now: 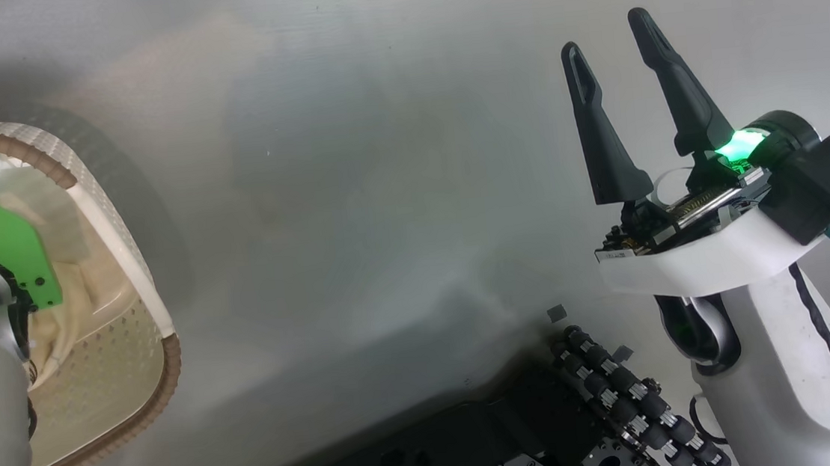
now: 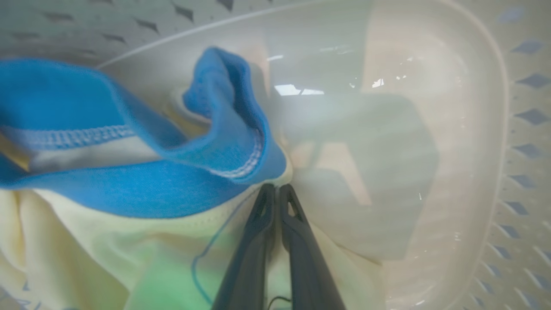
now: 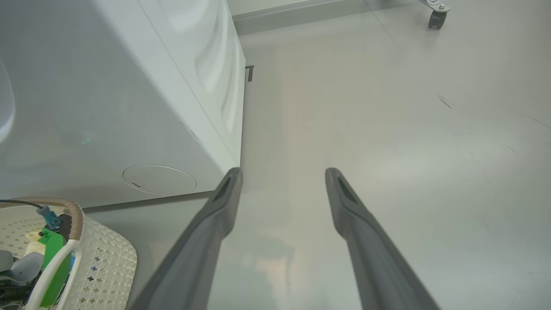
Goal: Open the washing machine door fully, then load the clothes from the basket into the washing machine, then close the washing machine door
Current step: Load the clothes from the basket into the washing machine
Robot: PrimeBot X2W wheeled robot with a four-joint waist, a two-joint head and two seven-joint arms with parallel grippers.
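The cream basket (image 1: 132, 246) with a brown woven rim stands on the floor at the left of the head view, and my left forearm reaches down into it. Inside it, my left gripper (image 2: 275, 187) is shut, its tips pinched on the clothes where a blue hemmed cloth (image 2: 129, 189) lies over a pale cream garment (image 2: 86, 249). My right gripper (image 1: 604, 30) hangs open and empty over bare floor, away from the basket. The white washing machine (image 3: 129, 94) shows its lower front corner in the right wrist view, just behind the basket (image 3: 107, 267). The washing machine door is out of view.
Grey floor (image 1: 381, 191) stretches between the basket and my right arm. My dark wheeled base (image 1: 479, 452) sits at the bottom. A round cover (image 3: 159, 178) marks the washer's lower front. A caster wheel (image 3: 437, 17) stands far off on the floor.
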